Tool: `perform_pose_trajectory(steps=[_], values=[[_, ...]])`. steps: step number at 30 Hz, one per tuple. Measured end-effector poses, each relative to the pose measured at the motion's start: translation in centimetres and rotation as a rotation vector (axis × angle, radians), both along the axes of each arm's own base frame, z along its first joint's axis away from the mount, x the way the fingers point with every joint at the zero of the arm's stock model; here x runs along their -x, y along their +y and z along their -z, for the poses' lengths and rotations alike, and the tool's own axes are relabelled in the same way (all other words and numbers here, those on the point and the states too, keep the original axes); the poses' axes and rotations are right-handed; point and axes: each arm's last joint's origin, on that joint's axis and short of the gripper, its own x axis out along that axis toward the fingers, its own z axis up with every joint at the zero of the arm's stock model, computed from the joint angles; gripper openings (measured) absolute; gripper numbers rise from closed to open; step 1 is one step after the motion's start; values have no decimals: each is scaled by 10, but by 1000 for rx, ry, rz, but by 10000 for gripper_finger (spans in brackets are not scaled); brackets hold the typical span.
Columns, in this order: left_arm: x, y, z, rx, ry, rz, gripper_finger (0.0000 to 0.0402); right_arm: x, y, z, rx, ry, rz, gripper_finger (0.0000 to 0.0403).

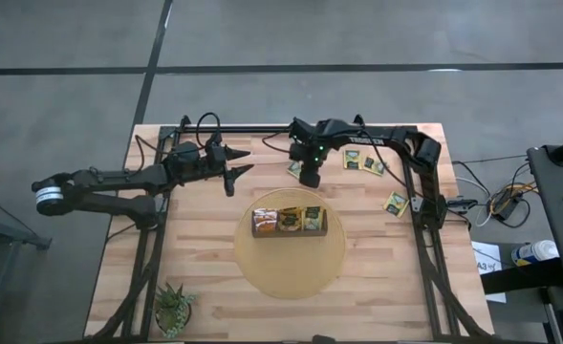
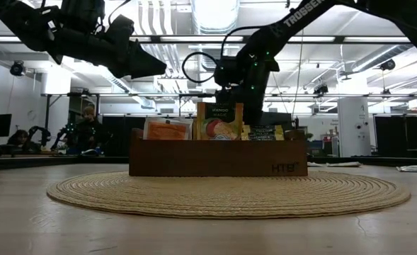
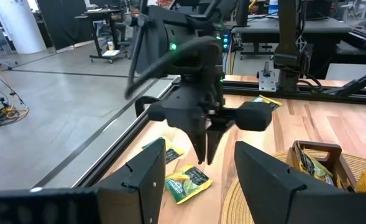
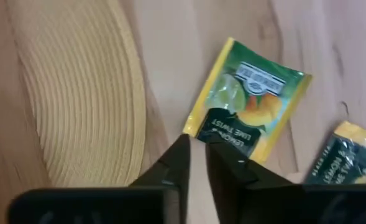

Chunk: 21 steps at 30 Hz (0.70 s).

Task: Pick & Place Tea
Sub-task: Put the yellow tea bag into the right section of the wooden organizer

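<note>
Now the right gripper [image 4: 195, 163] points down with its fingers nearly together, tips still above the near edge of a green-and-yellow sachet [image 4: 248, 106] flat on the table [image 1: 205, 268]; they do not pinch it yet. A second sachet [image 4: 350, 155] beside it is cut off. The mat [image 4: 77, 93] lies just alongside. The left gripper [image 1: 240, 164] hangs open nearby, empty.

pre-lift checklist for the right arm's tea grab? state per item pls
1. Right gripper at the green-and-yellow sachet: not yet, fingertips still above its edge.
2. Sachet actually pinched: not yet.
3. Neighbouring sachet apart from the fingers: ok.
4. Left gripper out of the way: ok, open, above bare table beside the mat.
5. Wooden box on the round mat: ok.
6. Free slot in the box: cannot tell.
</note>
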Motion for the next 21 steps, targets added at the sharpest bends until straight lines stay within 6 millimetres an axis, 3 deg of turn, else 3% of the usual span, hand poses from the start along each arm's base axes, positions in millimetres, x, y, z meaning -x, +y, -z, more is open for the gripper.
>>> perform_pose_trajectory(steps=[11, 21], values=[[0, 0, 0, 0, 0, 0, 186, -7, 14, 8, 131, -17, -230, 193], [0, 0, 0, 0, 0, 0, 186, -7, 10, 51, 105, 23, -179, 237]])
